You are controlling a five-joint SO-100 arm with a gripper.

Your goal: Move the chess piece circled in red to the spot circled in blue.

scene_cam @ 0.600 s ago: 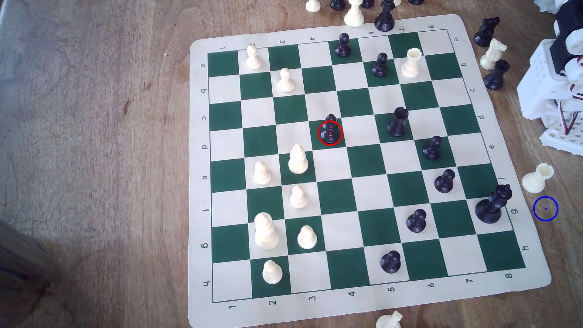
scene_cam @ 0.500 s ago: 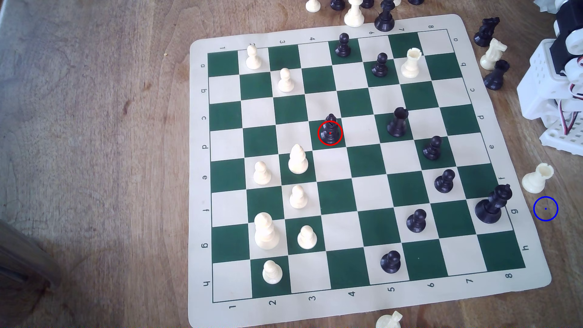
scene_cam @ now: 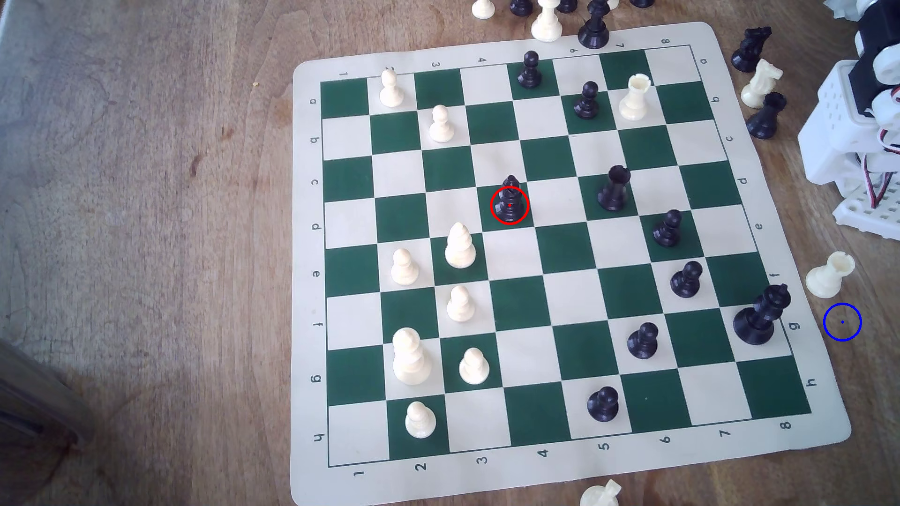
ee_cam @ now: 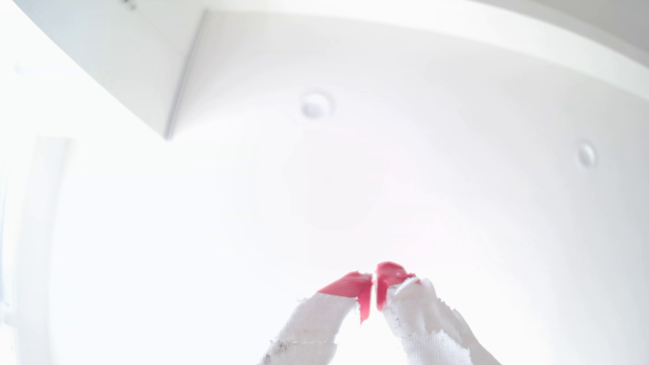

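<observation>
in the exterior view, bare brown wooden table (scene_cam: 146, 194) takes up the left side, and the green-and-cream chess mat (scene_cam: 550, 477) lies to the right of it. white pawns and taller white pieces stand on the mat's left files. near the mat's middle, the black bishop-like piece (scene_cam: 510, 202) stands upright on a green square, ringed in red, with open squares all around it but for a white piece diagonally next to it, nearer and to the left. to its right on the same rank stands a black rook (scene_cam: 613, 189), and further right black pawns run down toward the near edge. a tall black king (scene_cam: 759, 316) stands at the mat's right border. just off the mat to the right, a white rook (scene_cam: 828, 275) sits on the wood, and just nearer than it lies the blue-ringed spot (scene_cam: 842, 321), bare wood with a centre dot. at the far right edge the arm's white base (scene_cam: 857, 146) sits on the table with its red and black wires, well apart from the ringed bishop, with most of the board's width between them; the blue spot lies near the base, on its near side.

in the wrist view, the gripper (ee_cam: 374, 277) points up at a washed-out white ceiling. its two white-wrapped fingers (ee_cam: 316, 323) end in red tips that are pressed together, with only a thin seam between them and nothing pinched.
</observation>
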